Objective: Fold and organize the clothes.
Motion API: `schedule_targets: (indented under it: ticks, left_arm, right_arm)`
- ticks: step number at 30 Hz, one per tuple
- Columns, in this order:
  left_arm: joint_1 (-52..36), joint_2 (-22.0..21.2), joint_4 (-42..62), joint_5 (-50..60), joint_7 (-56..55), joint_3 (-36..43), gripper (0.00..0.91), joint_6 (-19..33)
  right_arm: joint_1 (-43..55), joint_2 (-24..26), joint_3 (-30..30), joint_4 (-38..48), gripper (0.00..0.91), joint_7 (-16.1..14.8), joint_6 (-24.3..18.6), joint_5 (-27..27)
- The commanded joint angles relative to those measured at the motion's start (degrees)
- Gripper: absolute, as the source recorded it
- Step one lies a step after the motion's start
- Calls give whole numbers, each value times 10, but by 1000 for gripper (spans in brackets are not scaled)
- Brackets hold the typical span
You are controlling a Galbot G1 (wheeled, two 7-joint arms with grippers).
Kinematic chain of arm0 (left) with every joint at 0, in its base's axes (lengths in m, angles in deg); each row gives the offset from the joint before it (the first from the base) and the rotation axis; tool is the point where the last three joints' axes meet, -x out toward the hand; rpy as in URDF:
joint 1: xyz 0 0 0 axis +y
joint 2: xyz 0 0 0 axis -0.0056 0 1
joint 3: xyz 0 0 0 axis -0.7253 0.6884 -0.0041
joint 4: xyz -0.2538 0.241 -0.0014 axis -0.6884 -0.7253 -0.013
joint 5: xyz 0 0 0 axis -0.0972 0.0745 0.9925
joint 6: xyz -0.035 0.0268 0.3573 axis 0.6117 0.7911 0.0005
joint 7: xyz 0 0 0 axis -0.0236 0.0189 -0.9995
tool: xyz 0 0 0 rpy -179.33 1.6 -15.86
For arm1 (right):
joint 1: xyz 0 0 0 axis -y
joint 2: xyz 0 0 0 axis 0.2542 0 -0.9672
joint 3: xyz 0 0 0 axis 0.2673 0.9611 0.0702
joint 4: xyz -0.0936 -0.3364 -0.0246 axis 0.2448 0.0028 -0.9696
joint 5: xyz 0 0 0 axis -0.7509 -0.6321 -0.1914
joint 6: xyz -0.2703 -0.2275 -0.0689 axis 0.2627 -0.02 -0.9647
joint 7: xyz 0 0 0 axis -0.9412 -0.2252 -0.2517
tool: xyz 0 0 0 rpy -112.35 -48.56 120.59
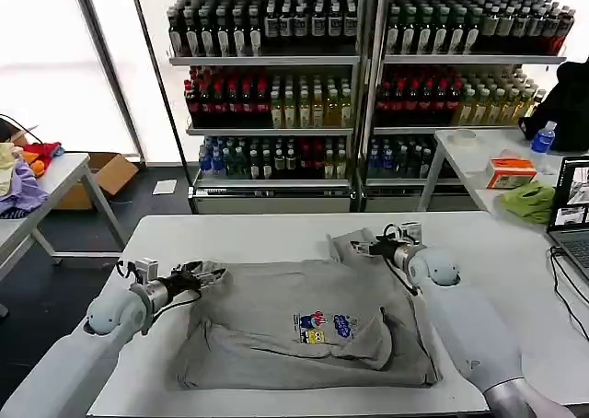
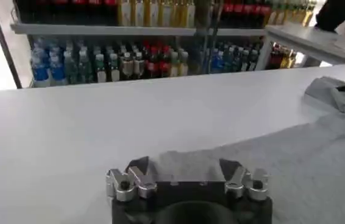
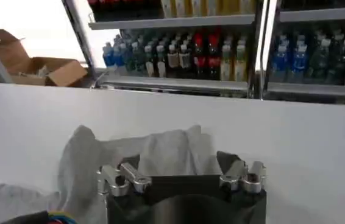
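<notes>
On the left of the white desk [image 1: 276,229], the left end effector [image 1: 195,275] sits at the shirt's left edge, low over the surface. In the head view its tips reach a raised bunch of grey cloth there. From its own wrist camera the fingers [image 2: 137,172] stand apart with cloth lying between and beyond them, so whether they have actually pinched the fabric I cannot tell.

The grey shirt [image 1: 304,330] lies spread across the middle of the desk, rumpled, with a small coloured print [image 1: 322,326] on the chest and soft folds running along its near side. It looks like light, limp cotton: it will sag and drag wherever it is not held, and a single pinch will only pull up a peak. The surface is not slippery, so cloth should slide over the desk with some friction and wrinkle as it goes. Corners, sleeve ends and hems are the sensible places to take hold, two at once, so an edge stays straight during a fold.

On the right, the right end effector [image 1: 366,247] is at the shirt's far right corner. Its wrist camera shows a puff of grey cloth standing up between the spread fingers [image 3: 130,175]; it seems to be gripping that corner, but the contact is hidden, so I cannot tell for certain.
</notes>
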Motion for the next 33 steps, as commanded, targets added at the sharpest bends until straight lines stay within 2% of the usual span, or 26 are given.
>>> schedule_targets:
  ticks: [1,17,19,25,33]
  left_arm:
    - [21,-6,8,0,3,11,10,-1]
    - [18,-9,-5,-18,-10,9,10,15]
    - [13,-11,-6,-25,-17,8,10,15]
    - [8,-9,-20,-47,-29,1,10,19]
    - [50,6,-97,-66,-53,-37,10,20]
  right_arm:
    - [8,-10,5,36,0,-6,2,-6]
    - [-16,-8,-21,-5,0,-4,2,53]
    - [-21,-6,-28,-15,0,-3,2,77]
    - [-51,9,-53,-78,0,2,2,131]
    - [-136,53,-100,-214,0,14,3,204]
